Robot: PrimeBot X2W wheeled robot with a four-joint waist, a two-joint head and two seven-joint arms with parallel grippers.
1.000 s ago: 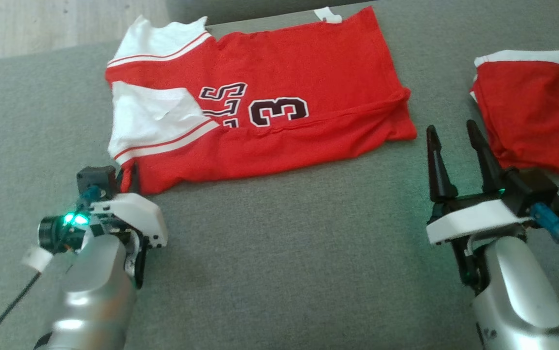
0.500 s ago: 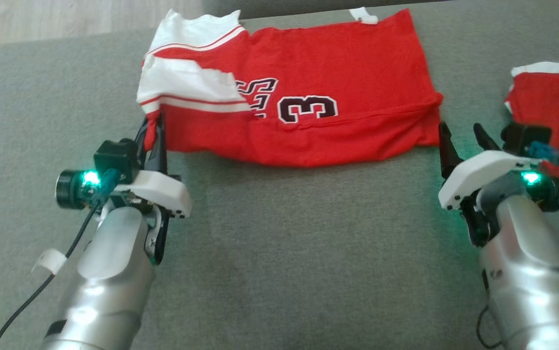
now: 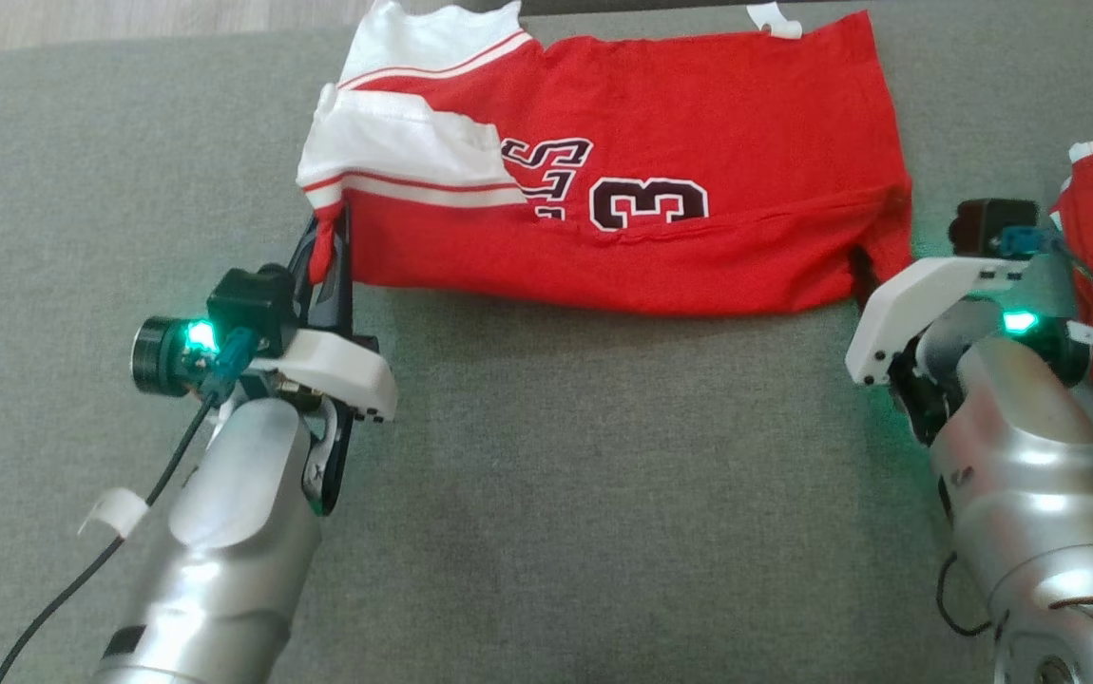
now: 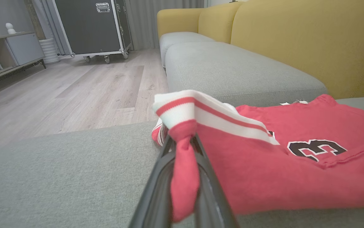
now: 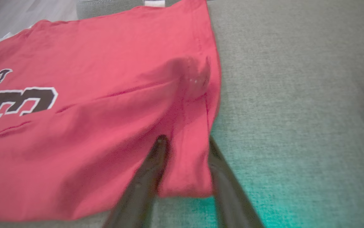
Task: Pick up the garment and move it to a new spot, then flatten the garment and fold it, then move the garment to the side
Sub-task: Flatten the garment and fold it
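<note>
My left tool pinches the near-left corner of the garment, which lies on the grey sofa. My right tool stands spread astride the near-right corner. If it closes on one layer alone, I judge the fold could slip. Readable: "3"; the lettering beside it is folded away.

The red jersey bears a black, white-edged numeral 3, ahead and to the right of the left gripper and ahead and to the left of the right gripper. Beyond it runs black lettering of which only an S reads. The mark beside the 3, on the left gripper's side, is caught in a fold and unreadable.
</note>
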